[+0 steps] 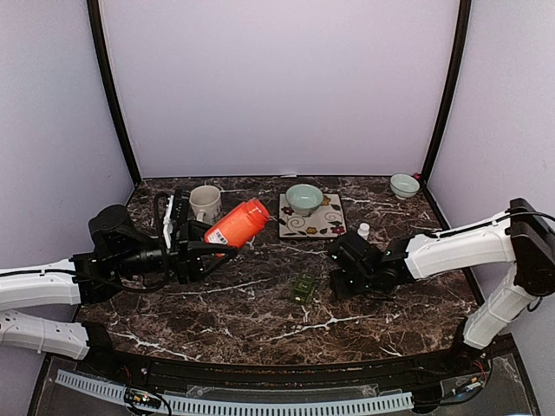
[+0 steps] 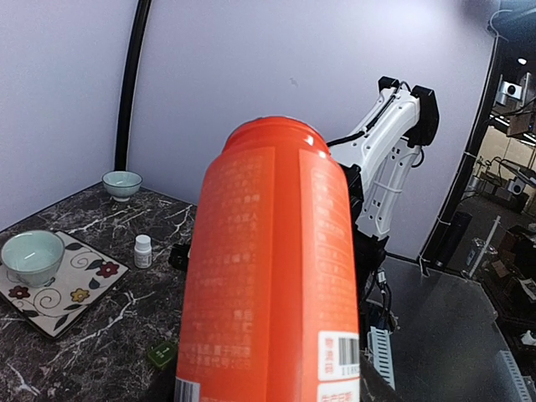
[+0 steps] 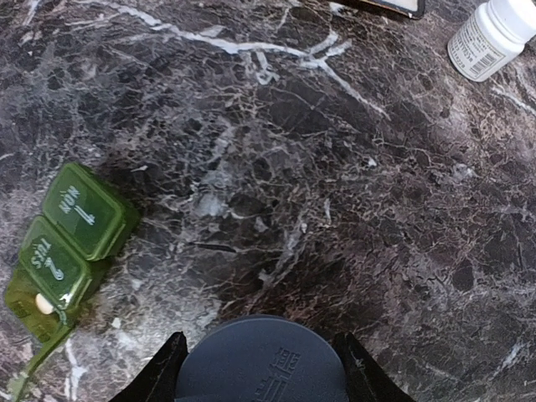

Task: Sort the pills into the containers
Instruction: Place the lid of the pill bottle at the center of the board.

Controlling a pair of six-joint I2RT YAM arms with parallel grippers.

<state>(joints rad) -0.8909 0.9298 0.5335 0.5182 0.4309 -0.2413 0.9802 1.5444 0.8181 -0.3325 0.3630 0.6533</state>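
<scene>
Overhead, the left gripper [image 1: 215, 243] is clamped on the base of an orange bottle [image 1: 236, 224] tilted toward 2 o'clock, with a mug [image 1: 205, 202] just behind it. The pill box [image 1: 303, 286] lies flat on the marble table [image 1: 260, 325] at 4 o'clock from the bottle and 8 o'clock from the right gripper [image 1: 336, 270], near it but apart. A white vial [image 1: 363, 230] stands at 1 o'clock from that gripper. From the left wrist, the bottle [image 2: 268, 268] fills the view, its mouth apparently uncapped. The box [image 2: 162, 353] peeks out at its 8 o'clock and the gripper's own fingers are hidden. From the right wrist, the right gripper [image 3: 260, 356] is closed on a round dark cap [image 3: 260, 373]. The box [image 3: 63, 243] lies at 10 o'clock from it, two lids shut, and the end cell at 7 o'clock shows one pale pill [image 3: 43, 303]. The box looks light, stiff and smooth, so it would likely skate on the polished stone. I would pinch it across its narrow sides or pin it from above. Its thin hinged lids look the weakest part. The bottle is rigid and slick, best held around its middle when tipped.
</scene>
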